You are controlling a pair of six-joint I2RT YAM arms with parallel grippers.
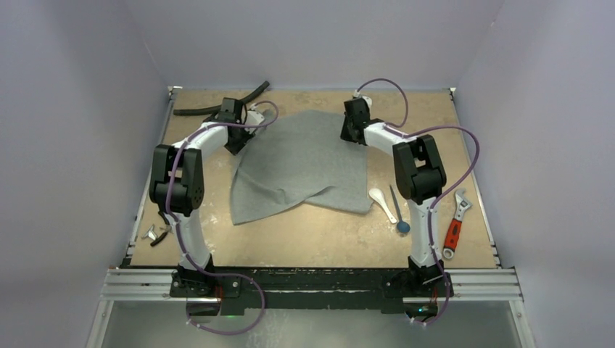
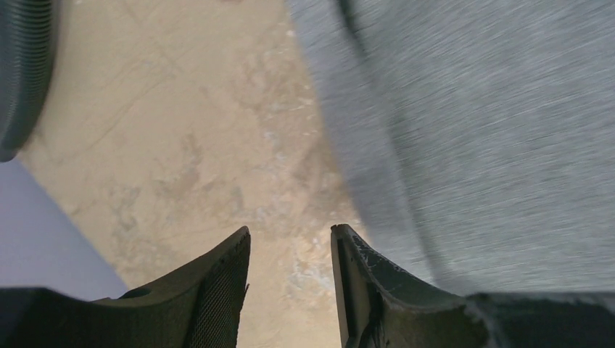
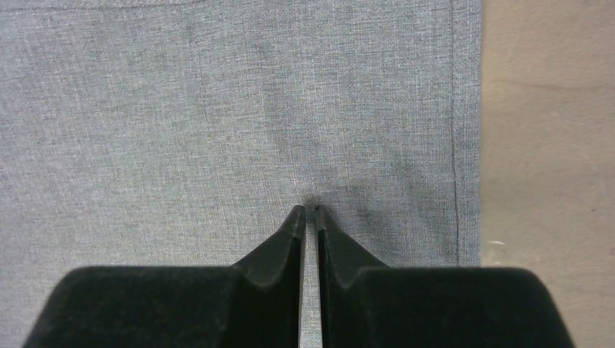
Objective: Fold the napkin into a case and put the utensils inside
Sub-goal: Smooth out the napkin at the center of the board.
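Grey napkin (image 1: 301,167) spread mid-table, far-left corner hidden by left arm (image 1: 190,156) | left gripper (image 2: 290,235) parted over bare table (image 2: 181,145), blurred cloth beyond one finger | right gripper (image 3: 310,210) nearly closed, pinching napkin beside hemmed edge | spoon (image 1: 382,203), blue-ended stick (image 1: 397,210) just right of cloth

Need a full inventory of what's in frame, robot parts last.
napkin: 1, grey, spread mid-table
spoon: 1, white, just right of napkin's near corner
stick: 1, dark with round blue end, right of spoon
wrench: 1, red handle, metal head, near right edge
hose: 1, black, far left corner
small parts: count unclear, metal and black, near left edge
table: 1, tan
arms: 2, white and black, reaching to napkin's far corners
left gripper: 1, black, open, at napkin's far left edge
right gripper: 1, black, shut on napkin near far right corner
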